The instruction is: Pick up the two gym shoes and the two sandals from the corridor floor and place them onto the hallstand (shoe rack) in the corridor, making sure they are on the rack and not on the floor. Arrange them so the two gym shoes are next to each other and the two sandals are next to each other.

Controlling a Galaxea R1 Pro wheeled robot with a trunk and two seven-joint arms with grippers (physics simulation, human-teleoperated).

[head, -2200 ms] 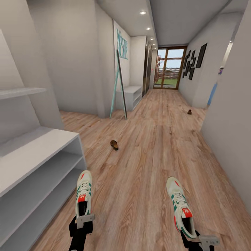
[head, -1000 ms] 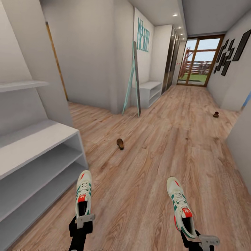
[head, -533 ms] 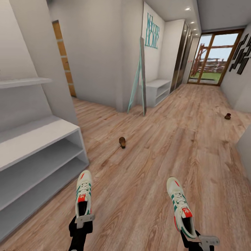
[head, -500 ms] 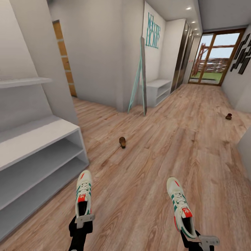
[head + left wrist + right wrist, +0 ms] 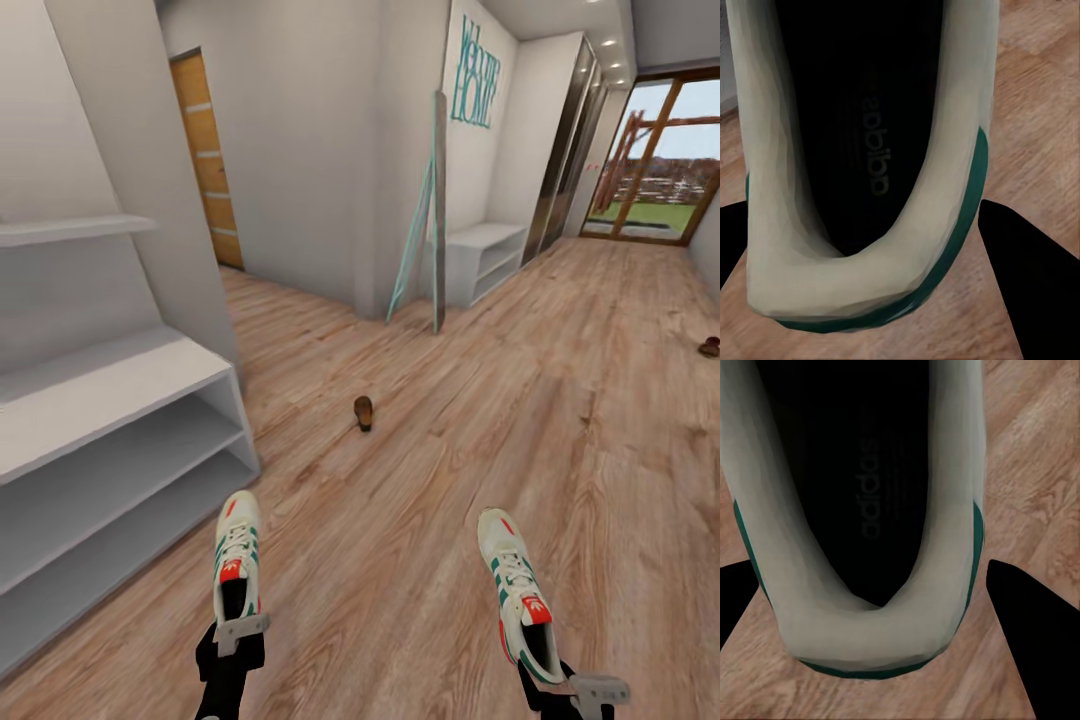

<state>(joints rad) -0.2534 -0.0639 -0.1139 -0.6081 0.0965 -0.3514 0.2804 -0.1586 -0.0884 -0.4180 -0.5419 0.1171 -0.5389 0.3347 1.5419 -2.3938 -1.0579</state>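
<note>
Two white gym shoes with teal stripes hang above the corridor floor (image 5: 420, 480), toes pointing away from me. My left gripper (image 5: 240, 632) is shut on the heel of the left gym shoe (image 5: 238, 555). My right gripper (image 5: 578, 686) is shut on the heel of the right gym shoe (image 5: 515, 585). In the wrist views, black fingers (image 5: 1027, 285) (image 5: 1035, 637) flank each shoe's heel opening (image 5: 862, 150) (image 5: 870, 495). One brown sandal (image 5: 363, 411) lies mid-floor, and the other sandal (image 5: 709, 347) lies at the far right edge. The pale grey hallstand (image 5: 100, 395) stands at my left, its tiers bare.
A smaller white bench (image 5: 482, 255) stands against the left wall further down, with a tall teal-framed mirror (image 5: 432, 210) leaning beside it. A wooden door (image 5: 212, 165) sits in a side recess. A glazed door (image 5: 660, 170) ends the corridor.
The camera has swung left: the corridor scene has slid right in the picture and the wooden door has come into sight. Both shoes stay held in the grippers as before.
</note>
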